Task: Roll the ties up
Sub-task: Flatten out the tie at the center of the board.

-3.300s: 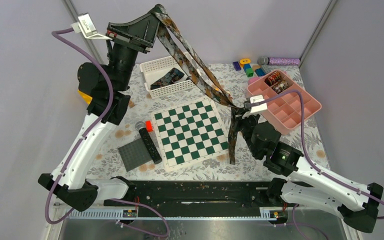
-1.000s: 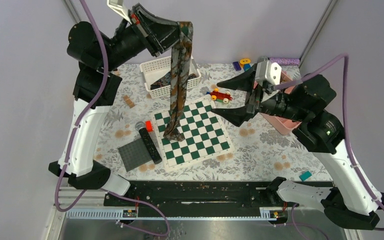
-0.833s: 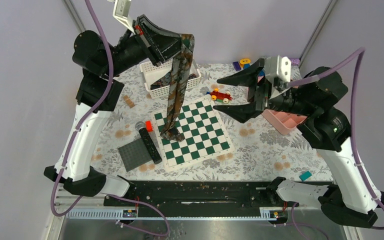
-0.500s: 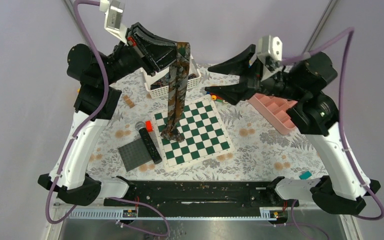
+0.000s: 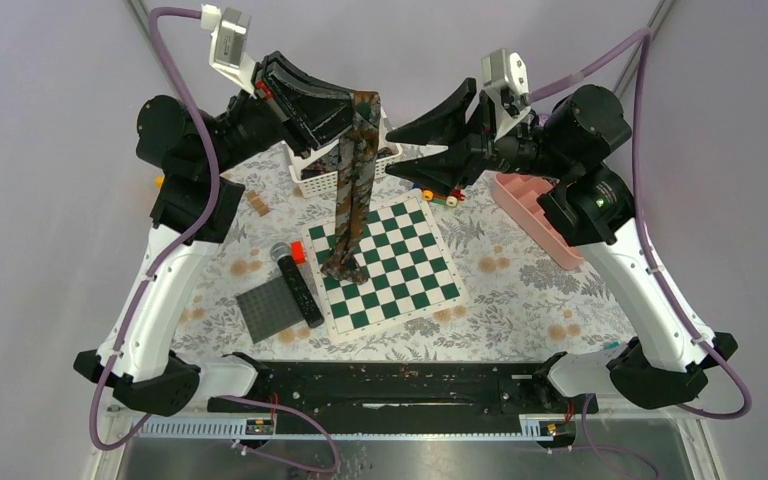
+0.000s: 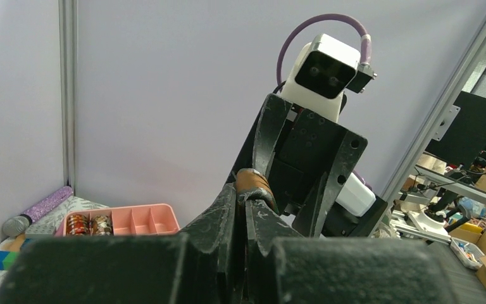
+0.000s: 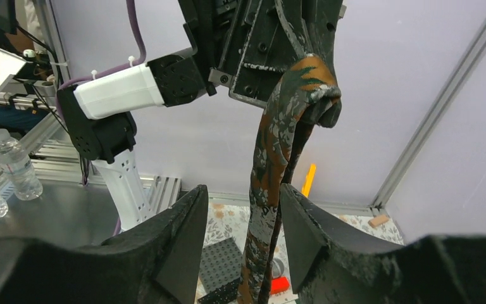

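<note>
**Tie Hung High, Not Rolled Yet**

Grey walls [image 5: 50, 200] stood round a desk [image 5: 520, 290] with a flowery cloth. The left hand [image 5: 358, 108] was squeezed shut on the folded top of a brown tie [image 5: 352, 190], high up. The tie hung down, and its ends touched the chessboard [image 5: 400, 270]. The right hand [image 5: 392, 150] was open, with its fingertips still short of the tie, not gripping it. Two rolled ties [image 6: 88, 223] sat in the pink tray [image 6: 145, 218]. I think this tie was not rolled yet. A second before, the right hand was lower, by the tray, and wider open.
</note>
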You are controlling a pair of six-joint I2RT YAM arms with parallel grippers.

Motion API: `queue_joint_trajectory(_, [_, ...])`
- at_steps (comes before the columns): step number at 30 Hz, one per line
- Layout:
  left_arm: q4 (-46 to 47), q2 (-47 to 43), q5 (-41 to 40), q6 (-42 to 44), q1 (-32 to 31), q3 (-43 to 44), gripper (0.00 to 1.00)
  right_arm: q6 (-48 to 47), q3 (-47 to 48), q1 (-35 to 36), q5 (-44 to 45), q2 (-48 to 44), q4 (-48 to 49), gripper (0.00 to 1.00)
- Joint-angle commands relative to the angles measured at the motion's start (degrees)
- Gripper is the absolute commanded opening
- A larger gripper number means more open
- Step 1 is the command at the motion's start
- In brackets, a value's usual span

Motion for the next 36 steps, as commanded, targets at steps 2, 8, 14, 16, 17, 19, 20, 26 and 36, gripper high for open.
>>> queue_joint_trajectory(2, [4.66,-0.92,1.58,-1.45,-0.21,0.11,0.0,3.56,0.02,-0.28,-3.22,0.94,6.54,0.52])
queue_joint_trajectory(8, [5.58,-0.79,2.03,-2.36,-0.27,0.14,0.0,3.77,-0.09,-0.29,-2.67,2.21,7.33,0.52])
queue_joint_trajectory(14, [5.65,-0.78,2.56,-2.38,-0.29,0.17,0.0,3.35,-0.69,-0.27,-2.01,2.4,7.48,0.53])
queue_joint_trajectory(16, [5.6,-0.7,2.51,-2.38,-0.29,0.14,0.0,3.32,-0.79,-0.27,-2.21,2.5,7.52,0.53])
queue_joint_trajectory(17, [5.68,-0.7,2.57,-2.46,-0.29,0.13,0.0,3.37,-0.8,-0.31,-2.35,2.49,7.52,0.52])
queue_joint_trajectory(19, [5.76,-0.59,2.57,-2.54,-0.29,0.16,0.0,3.52,-0.79,-0.34,-2.56,2.61,7.73,0.51])
queue_joint_trajectory(20, [5.77,-0.53,2.52,-2.51,-0.29,0.14,0.0,3.74,-0.86,-0.35,-2.84,2.63,7.99,0.5])
queue_joint_trajectory(26, [6.07,0.14,2.55,-3.0,-0.4,0.43,0.0,5.12,-0.41,-0.3,-3.85,3.25,9.01,0.47])
queue_joint_trajectory(36, [4.96,1.23,2.58,-2.11,-1.79,1.37,0.0,5.49,0.04,-0.29,-3.76,3.38,9.08,0.42])
